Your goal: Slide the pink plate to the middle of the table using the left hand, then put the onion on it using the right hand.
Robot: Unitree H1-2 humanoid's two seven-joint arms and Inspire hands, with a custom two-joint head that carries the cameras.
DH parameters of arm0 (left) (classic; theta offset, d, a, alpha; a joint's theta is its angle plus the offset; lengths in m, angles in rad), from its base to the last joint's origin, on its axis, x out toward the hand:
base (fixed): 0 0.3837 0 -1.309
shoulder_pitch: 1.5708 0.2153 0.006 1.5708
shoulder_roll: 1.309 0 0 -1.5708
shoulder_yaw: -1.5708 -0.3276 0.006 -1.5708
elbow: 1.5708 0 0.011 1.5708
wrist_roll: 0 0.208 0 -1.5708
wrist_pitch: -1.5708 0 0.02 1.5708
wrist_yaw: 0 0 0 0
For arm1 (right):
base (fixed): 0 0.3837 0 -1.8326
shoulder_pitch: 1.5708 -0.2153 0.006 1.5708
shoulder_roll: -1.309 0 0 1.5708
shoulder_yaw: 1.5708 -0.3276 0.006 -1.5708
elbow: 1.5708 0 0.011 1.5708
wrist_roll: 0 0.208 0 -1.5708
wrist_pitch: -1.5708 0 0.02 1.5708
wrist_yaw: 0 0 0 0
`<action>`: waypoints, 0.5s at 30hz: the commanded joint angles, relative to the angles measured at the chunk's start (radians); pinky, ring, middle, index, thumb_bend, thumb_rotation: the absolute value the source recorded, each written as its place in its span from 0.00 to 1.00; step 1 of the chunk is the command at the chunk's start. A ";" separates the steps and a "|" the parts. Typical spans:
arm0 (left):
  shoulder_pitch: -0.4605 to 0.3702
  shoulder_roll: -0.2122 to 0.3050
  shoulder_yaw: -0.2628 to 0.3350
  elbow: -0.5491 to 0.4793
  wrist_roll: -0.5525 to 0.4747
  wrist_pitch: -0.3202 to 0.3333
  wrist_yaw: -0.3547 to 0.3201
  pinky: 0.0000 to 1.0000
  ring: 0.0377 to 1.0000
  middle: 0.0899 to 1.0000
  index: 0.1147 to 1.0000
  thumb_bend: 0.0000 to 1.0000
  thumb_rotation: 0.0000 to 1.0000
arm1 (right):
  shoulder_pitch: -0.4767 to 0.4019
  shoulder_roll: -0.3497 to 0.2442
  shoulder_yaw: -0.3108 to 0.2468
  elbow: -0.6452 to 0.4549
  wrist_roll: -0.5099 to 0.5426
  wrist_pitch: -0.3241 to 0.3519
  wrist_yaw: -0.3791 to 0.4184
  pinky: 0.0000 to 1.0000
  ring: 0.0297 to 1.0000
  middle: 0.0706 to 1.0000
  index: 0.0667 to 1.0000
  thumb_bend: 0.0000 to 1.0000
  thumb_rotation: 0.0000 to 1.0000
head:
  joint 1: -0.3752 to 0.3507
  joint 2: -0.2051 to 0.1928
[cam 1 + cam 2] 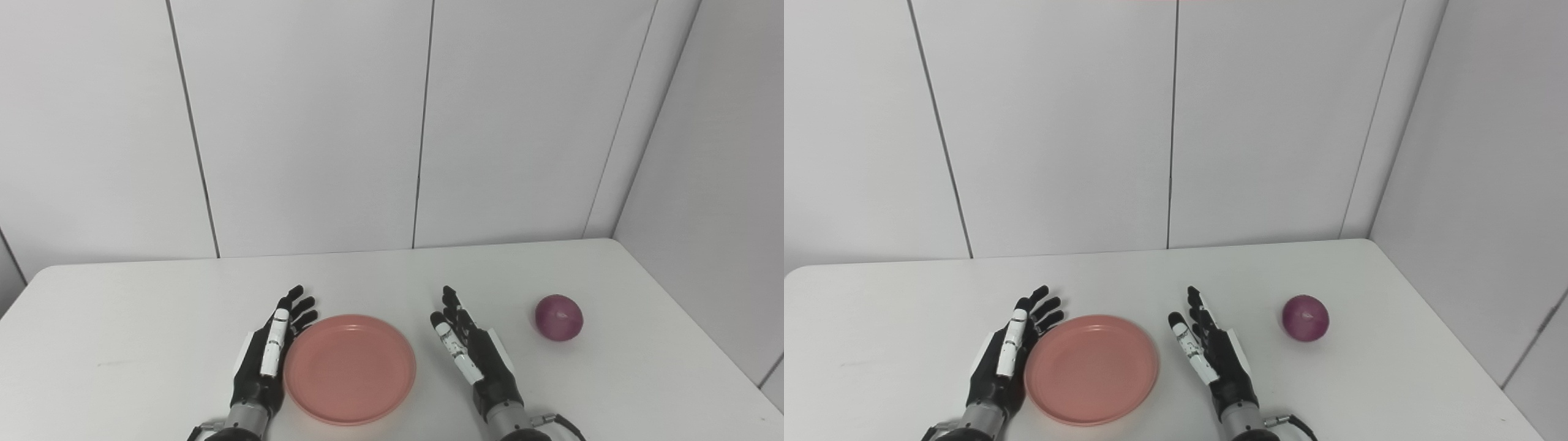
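A round pink plate [350, 369] lies flat on the white table [153, 318], near the front edge and about mid-width, with nothing on it. My left hand [269, 352] stands open right beside the plate's left rim, fingers stretched forward and palm facing the plate. My right hand [471, 355] is open too, a little to the right of the plate, holding nothing. The purple-red onion [558, 317] rests on the table further right, a short gap beyond the right hand.
White wall panels [306, 122] close the back of the table, and a side wall [723, 184] runs along its right edge. The table's rounded corners show at the back left and back right.
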 commanded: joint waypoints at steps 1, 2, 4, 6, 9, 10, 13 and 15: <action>-0.005 0.004 0.002 0.036 0.007 0.016 0.007 0.86 0.86 0.87 0.87 0.50 1.00 | -0.054 -0.021 -0.008 -0.058 -0.059 -0.053 -0.033 0.93 0.95 0.96 0.98 0.60 0.77 | -0.003 -0.002; -0.006 0.006 0.003 0.041 0.007 0.013 0.007 0.86 0.86 0.86 0.87 0.51 1.00 | -0.058 -0.035 -0.009 -0.068 -0.080 -0.046 -0.036 0.92 0.95 0.96 0.98 0.58 0.75 | -0.005 -0.004; -0.009 0.009 0.003 0.047 0.010 0.009 0.007 0.86 0.86 0.86 0.87 0.51 1.00 | -0.065 -0.057 -0.007 -0.079 -0.117 -0.035 -0.039 0.91 0.95 0.96 0.98 0.57 0.74 | -0.013 -0.009; -0.010 0.011 0.004 0.050 0.011 0.006 0.007 0.86 0.86 0.86 0.87 0.51 1.00 | -0.072 -0.074 -0.007 -0.082 -0.137 -0.031 -0.035 0.91 0.95 0.96 0.98 0.56 0.71 | -0.021 -0.012; -0.015 0.010 0.010 0.055 0.012 0.009 0.017 0.87 0.86 0.86 0.86 0.51 1.00 | -0.084 -0.105 -0.011 -0.087 -0.162 -0.019 -0.022 0.87 0.92 0.95 0.98 0.59 0.66 | -0.034 -0.018; -0.016 0.010 0.011 0.057 0.013 0.010 0.019 0.87 0.86 0.86 0.86 0.50 1.00 | -0.086 -0.110 -0.012 -0.085 -0.165 -0.020 -0.021 0.85 0.91 0.94 0.98 0.60 0.63 | -0.034 -0.018; -0.024 0.010 0.018 0.075 0.009 0.003 0.020 0.87 0.86 0.86 0.87 0.50 1.00 | -0.094 -0.126 -0.021 -0.080 -0.175 -0.015 -0.019 0.85 0.90 0.94 0.97 0.62 0.59 | -0.043 -0.021; -0.029 0.012 0.021 0.088 0.009 -0.007 0.019 0.87 0.87 0.86 0.87 0.49 1.00 | -0.098 -0.134 -0.022 -0.078 -0.185 -0.012 -0.020 0.85 0.91 0.93 0.96 0.63 0.58 | -0.047 -0.023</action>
